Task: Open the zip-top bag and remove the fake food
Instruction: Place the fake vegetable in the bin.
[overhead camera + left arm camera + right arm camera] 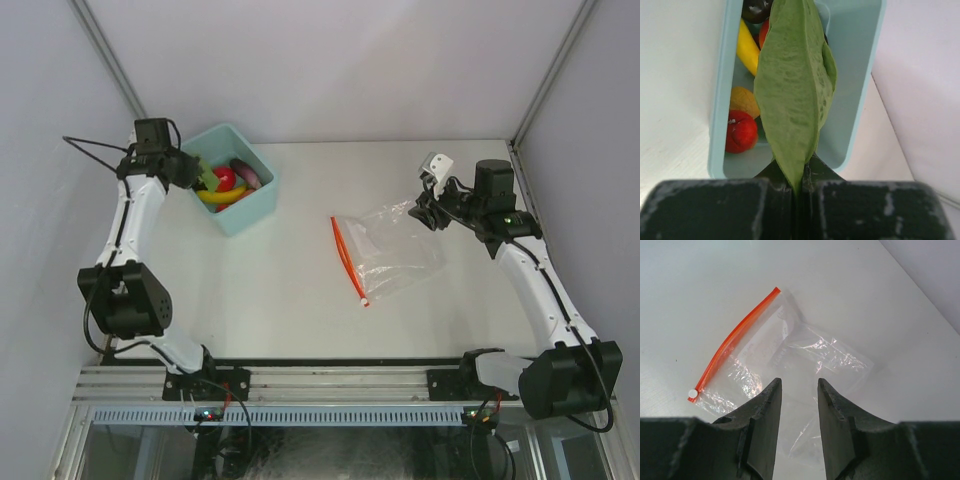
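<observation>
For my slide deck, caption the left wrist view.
Left gripper holds a green leaf over the teal bin of fake food.

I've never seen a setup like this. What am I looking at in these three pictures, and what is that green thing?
These are two robot arms bolted to a table, each ending in a two-finger gripper. One picture looks down from above; the other two come from cameras on the wrists. The left gripper pinches a green plastic leaf over a teal bin holding toy fruit. The right gripper, open, hovers over a clear zip-top bag that looks empty.
</observation>
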Robot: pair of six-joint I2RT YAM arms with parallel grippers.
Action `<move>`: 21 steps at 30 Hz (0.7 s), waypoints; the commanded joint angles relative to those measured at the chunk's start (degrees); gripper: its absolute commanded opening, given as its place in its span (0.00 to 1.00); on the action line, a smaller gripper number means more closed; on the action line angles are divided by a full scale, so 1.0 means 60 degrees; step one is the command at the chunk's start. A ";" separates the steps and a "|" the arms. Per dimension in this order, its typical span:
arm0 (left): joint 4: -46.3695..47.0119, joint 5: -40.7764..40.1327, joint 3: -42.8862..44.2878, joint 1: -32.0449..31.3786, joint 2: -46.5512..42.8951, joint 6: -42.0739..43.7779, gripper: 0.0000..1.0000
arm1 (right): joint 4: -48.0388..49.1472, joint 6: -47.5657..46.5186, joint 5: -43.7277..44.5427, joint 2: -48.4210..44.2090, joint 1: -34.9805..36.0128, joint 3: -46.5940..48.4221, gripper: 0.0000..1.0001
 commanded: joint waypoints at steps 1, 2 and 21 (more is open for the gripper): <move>-0.0409 -0.0753 0.1205 -0.0174 0.0541 -0.1509 0.02 | 0.0243 -0.0025 -0.0065 -0.0032 0.0033 -0.0027 0.35; -0.0520 -0.0920 0.1342 -0.0209 0.0681 -0.1720 0.02 | 0.0242 -0.0024 -0.0063 -0.0045 0.0037 -0.0023 0.35; -0.3224 -0.3228 0.5329 -0.0848 0.3936 -0.4454 0.02 | 0.0212 -0.0062 -0.0149 -0.0053 0.0044 -0.0026 0.35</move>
